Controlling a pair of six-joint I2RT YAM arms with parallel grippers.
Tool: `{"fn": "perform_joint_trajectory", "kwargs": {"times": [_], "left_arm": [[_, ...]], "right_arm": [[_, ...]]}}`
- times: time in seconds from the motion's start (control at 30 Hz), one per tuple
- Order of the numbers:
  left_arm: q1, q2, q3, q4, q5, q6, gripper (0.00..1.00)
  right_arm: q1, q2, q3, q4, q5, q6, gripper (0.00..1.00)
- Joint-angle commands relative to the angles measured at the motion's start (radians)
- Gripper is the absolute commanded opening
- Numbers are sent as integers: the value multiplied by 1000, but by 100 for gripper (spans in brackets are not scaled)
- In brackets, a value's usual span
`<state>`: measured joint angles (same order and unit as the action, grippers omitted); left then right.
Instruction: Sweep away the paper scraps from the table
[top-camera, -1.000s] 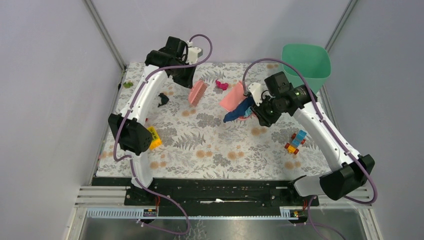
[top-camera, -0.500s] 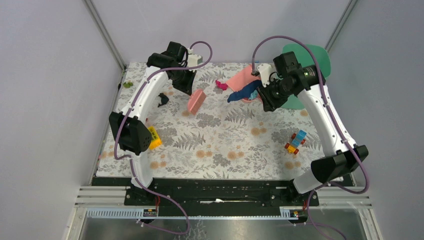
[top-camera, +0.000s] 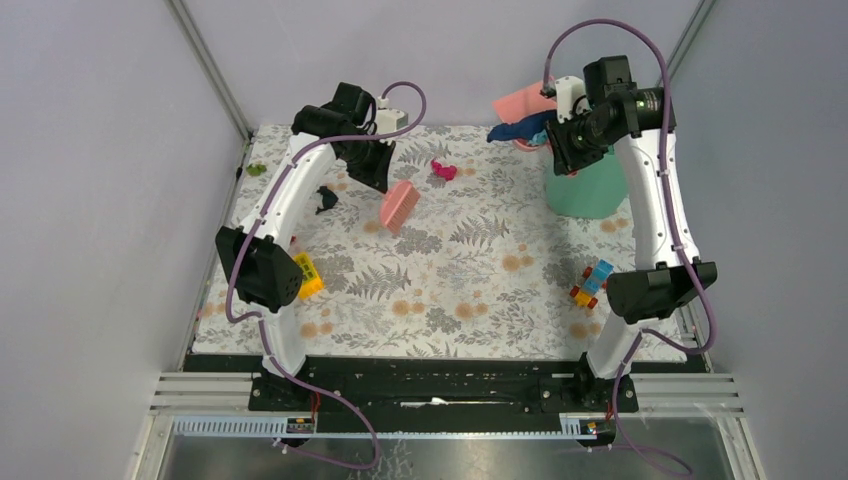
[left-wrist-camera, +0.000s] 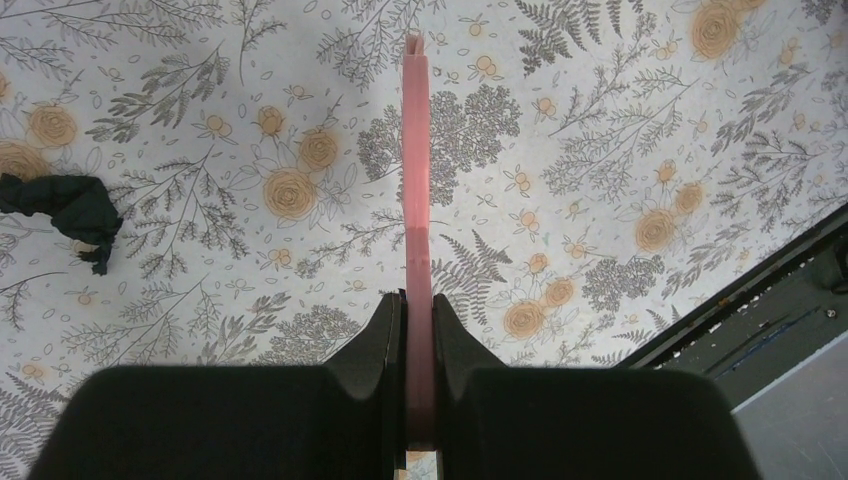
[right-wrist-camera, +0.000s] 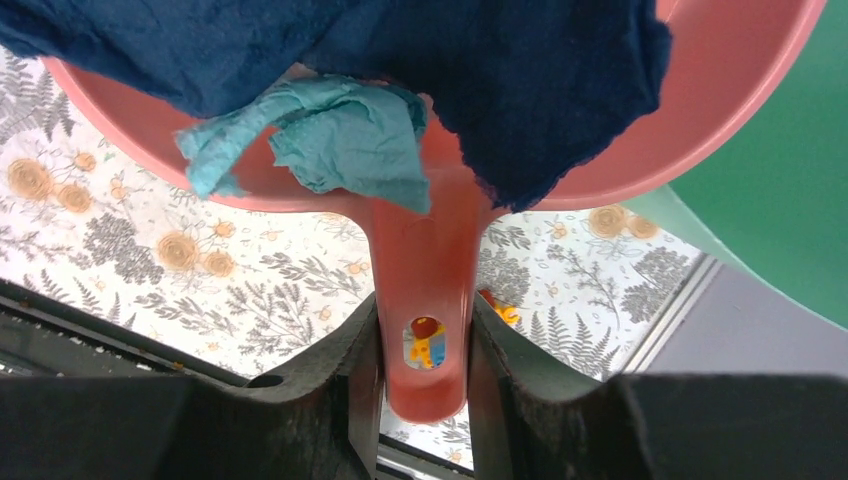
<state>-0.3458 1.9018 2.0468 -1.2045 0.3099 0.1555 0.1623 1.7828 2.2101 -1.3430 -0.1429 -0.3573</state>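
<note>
My right gripper is shut on the handle of the pink dustpan, held high at the far right, beside the green bin. In the right wrist view my right gripper clamps the handle, and the pan holds a dark blue scrap and a cyan scrap. My left gripper is shut on a pink hand brush, edge-on in the left wrist view. A magenta scrap and a dark scrap lie on the table.
A yellow brick lies by the left arm's elbow. A multicoloured toy vehicle sits near the right edge. A small green object lies at the far left corner. The table's black rail shows in the left wrist view.
My right arm has lifted the loaded dustpan off the table and carried it up to the far right, beside the green bin. My left gripper has shifted the pink brush slightly toward the near edge.
</note>
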Motion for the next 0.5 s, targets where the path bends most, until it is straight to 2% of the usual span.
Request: {"fn": "perform_joint_trajectory", "kwargs": {"times": [0.0, 0.23, 0.47], "left_arm": [[-3, -57, 40, -1, 44, 18, 0], [-7, -69, 21, -8, 49, 24, 0], [-23, -68, 13, -15, 59, 32, 0]], "right_arm": [[-52, 12, 86, -40, 68, 21, 0], [-181, 103, 237, -122, 133, 20, 0], [-252, 156, 308, -111, 319, -116, 0]]}}
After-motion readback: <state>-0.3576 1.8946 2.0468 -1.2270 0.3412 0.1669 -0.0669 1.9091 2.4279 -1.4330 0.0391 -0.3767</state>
